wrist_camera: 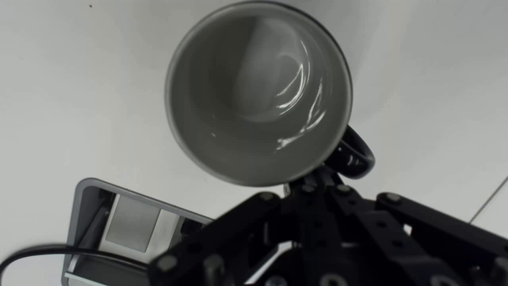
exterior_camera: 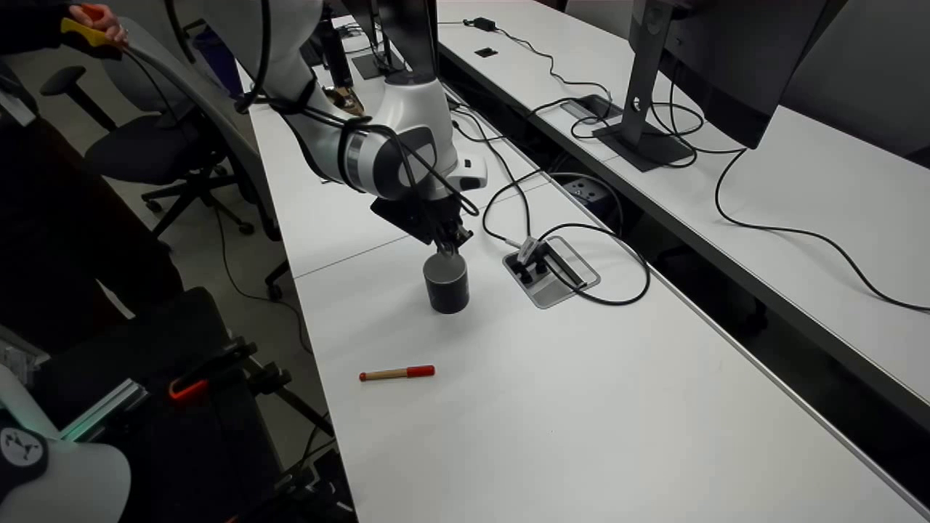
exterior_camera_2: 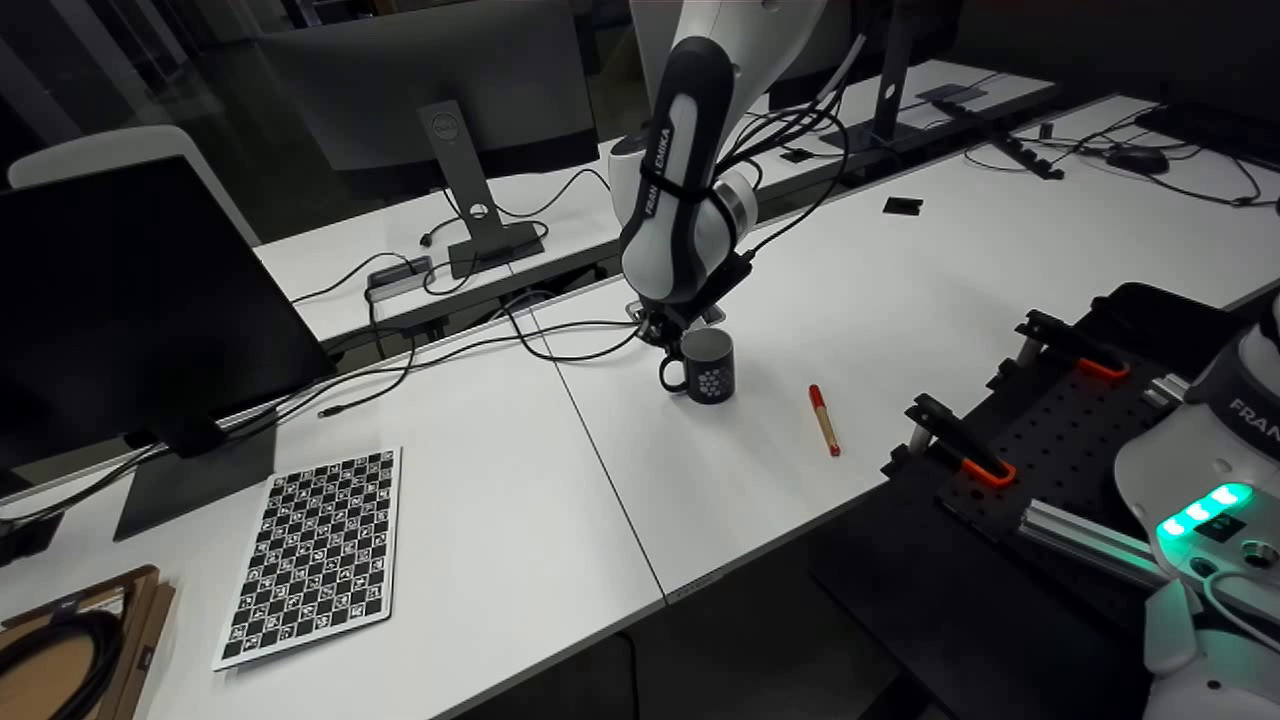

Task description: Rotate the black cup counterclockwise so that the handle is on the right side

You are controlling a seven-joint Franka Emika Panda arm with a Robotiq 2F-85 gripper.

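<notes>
1. A black cup [exterior_camera_2: 708, 366] is set upright on the white tabletop [exterior_camera: 581, 407]; its handle [wrist_camera: 353, 163] is turned to four o'clock in the wrist view and to nine o'clock in an exterior view.
2. In the wrist view the pincer [wrist_camera: 315, 179] is seen pressed together, held outside the cup at its five-o'clock rim, just beside the handle; its tips are partly covered by the cup, so contact cannot be told.
3. On the cup's side, in an exterior view, a cluster of pale rounded spots [exterior_camera_2: 716, 383] is printed.
4. On the arm [exterior_camera_2: 680, 130], FRAN and EMIKA can be read on either side of a black strap [exterior_camera_2: 680, 185].
5. FRAN is repeated on the robot base [exterior_camera_2: 1165, 460], between three and four o'clock from the cup, where the word is cut off at the edge of view.
6. DELL is shown on a round badge [exterior_camera_2: 444, 126] of a monitor stand [exterior_camera_2: 460, 170], at ten o'clock from the cup.
7. At eight o'clock a board [exterior_camera_2: 315, 555] of black and white squares is laid, its small marks unreadable; so is a label [exterior_camera_2: 108, 604] on a cardboard box [exterior_camera_2: 40, 685] farther out.
8. In an exterior view a red-and-tan stick [exterior_camera: 396, 373] is placed at seven o'clock from the cup, and a socket panel [exterior_camera: 545, 296] is set at three o'clock.
</notes>
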